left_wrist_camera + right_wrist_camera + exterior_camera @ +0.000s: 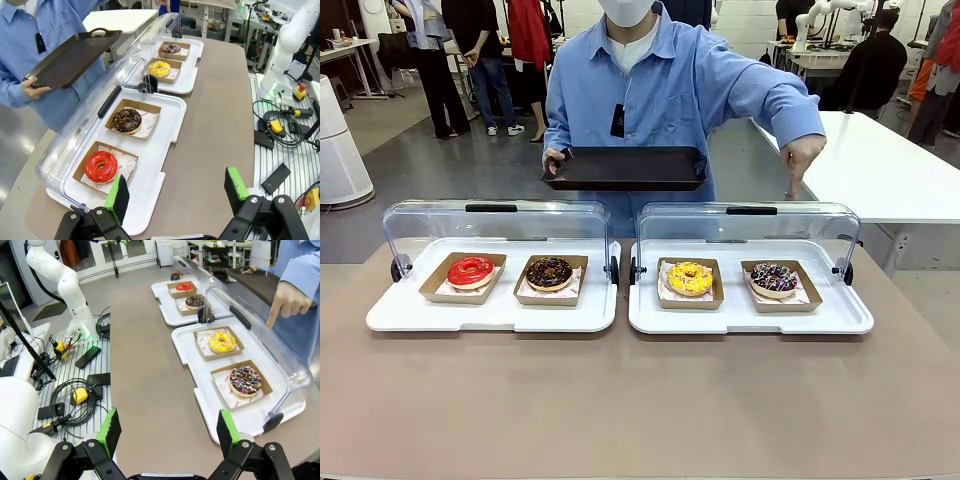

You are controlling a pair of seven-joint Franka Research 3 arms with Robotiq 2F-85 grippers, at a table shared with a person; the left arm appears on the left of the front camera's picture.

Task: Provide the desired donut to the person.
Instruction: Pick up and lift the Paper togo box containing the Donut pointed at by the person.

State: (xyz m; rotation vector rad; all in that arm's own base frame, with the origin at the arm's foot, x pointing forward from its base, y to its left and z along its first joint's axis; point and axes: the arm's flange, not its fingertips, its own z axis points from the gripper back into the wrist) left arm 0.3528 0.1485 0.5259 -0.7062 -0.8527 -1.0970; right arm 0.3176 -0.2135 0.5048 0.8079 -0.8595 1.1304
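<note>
The person stands across the table, one hand holding a dark tray, the other hand pointing a finger down over the right end. Below that finger sits a chocolate donut with coloured sprinkles in a paper boat. To its left are a yellow donut, a chocolate donut and a red donut. My left gripper is open and empty, near the red donut. My right gripper is open and empty, short of the sprinkled donut.
The donuts lie in two white display trays with clear lids swung open toward the person. Bare brown table lies on my side of the trays. Cables and arm bases sit beside the table edge.
</note>
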